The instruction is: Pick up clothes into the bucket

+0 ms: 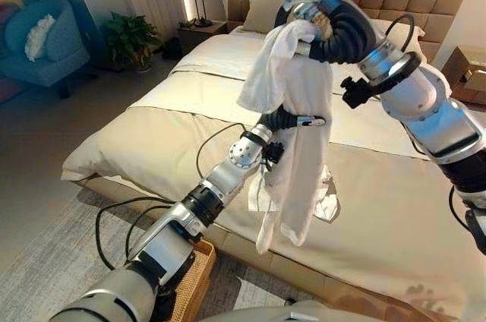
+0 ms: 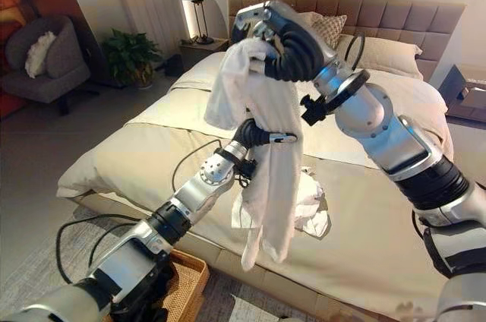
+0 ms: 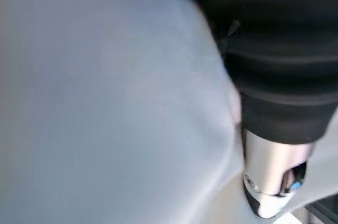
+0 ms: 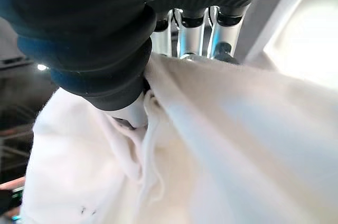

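A white garment [image 1: 292, 102] is gripped high over the bed [image 1: 380, 193] by the right hand [image 1: 304, 14], the left hand [image 1: 292, 120] pressed against it with grip unclear; it should be lifted clear before being swung to the wicker basket [image 2: 186, 280].

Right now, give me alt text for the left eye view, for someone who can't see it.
The right hand holds a white garment up high above a beige bed, fabric hanging down. The left hand reaches into its middle. A wicker basket sits on the floor beside the bed.
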